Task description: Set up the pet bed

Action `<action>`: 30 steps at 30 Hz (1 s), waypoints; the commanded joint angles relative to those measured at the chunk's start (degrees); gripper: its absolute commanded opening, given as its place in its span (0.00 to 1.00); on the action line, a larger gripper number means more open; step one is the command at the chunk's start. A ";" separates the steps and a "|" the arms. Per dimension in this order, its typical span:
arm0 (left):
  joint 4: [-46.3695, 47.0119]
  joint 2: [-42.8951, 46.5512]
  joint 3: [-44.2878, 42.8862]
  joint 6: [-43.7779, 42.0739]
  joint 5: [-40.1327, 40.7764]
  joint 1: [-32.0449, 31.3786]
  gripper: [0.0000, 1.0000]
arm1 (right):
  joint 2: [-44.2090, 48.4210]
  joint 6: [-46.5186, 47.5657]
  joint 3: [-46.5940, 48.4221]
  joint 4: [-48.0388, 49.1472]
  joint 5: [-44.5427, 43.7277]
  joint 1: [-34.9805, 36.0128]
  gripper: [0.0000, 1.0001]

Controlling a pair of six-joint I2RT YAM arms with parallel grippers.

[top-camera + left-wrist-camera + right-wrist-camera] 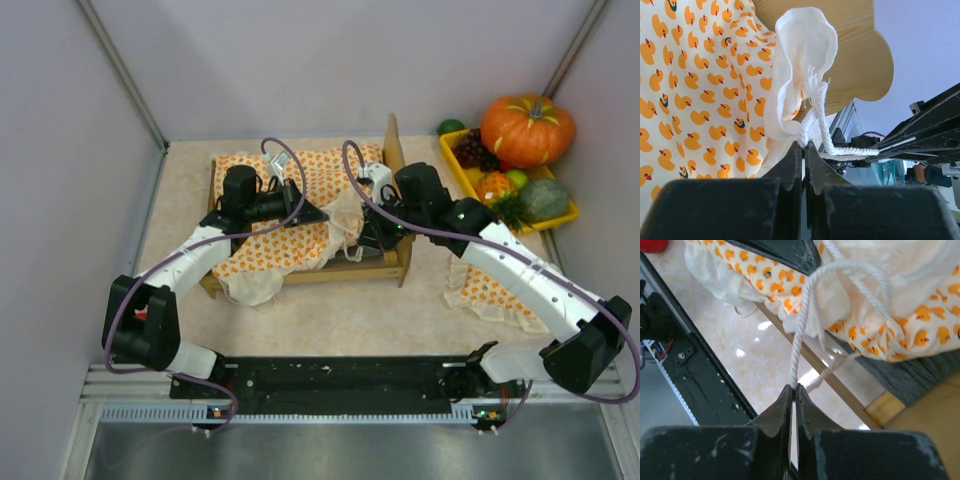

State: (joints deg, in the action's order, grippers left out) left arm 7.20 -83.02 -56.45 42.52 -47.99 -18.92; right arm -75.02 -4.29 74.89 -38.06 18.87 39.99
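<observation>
**Left wrist view: both hands pinch the tie cord at the headboard corner**

The left hand (803, 145) is pressed together on a white cord (813, 117) that rises from its tips to a frayed end at the ruffled corner of the duck-print bedspread (700, 100). The right hand (794, 387) is likewise pinched shut on a strand of white cord looping up into the same cloth. The pet bed (345, 273) lies under and just beyond both hands, its headboard (860, 55) standing right behind the left hand's cord.

This looks like the tying or cinching of the spread at that corner. To do it well, I would hold both pinches firm and draw the strands apart slowly with equal tension, low and along the frame instead of upward. The bed looks light and could lift or tip. The cord is thin and frayed, so a grip near its tip could slip. Watch that the ruffle is not dragged off the mattress.

The counter (340, 315) below the hands is pale, glossy and marbled, so the frame may slide on it. A matching pillow (490, 295) lies beside the right arm. A yellow tray (560, 215) with a pumpkin (527, 128) sits well beyond the right hand. Plain pale walls (300, 60) close in the counter on three sides.
</observation>
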 commanded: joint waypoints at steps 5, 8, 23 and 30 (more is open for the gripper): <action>0.71 -0.03 -1.03 -1.57 -0.79 0.28 0.00 | 6.38 -0.55 8.25 -6.75 -13.58 0.71 0.00; 1.15 -0.38 -1.30 -1.30 -1.06 0.28 0.00 | 5.68 1.39 8.17 -7.99 -16.06 0.71 0.00; 2.02 -0.21 -0.77 -0.60 -1.67 0.28 0.00 | -0.65 0.87 1.84 -4.30 -16.68 0.79 0.00; 2.11 -0.56 -0.86 -0.60 -1.93 0.20 0.00 | 0.23 -0.01 -0.62 -3.60 -15.62 0.71 0.00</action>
State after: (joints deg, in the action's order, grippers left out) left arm 6.79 -83.55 -56.45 42.04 -48.64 -18.92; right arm -75.92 -3.64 75.29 -44.12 2.46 40.03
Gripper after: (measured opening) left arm 0.019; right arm 0.009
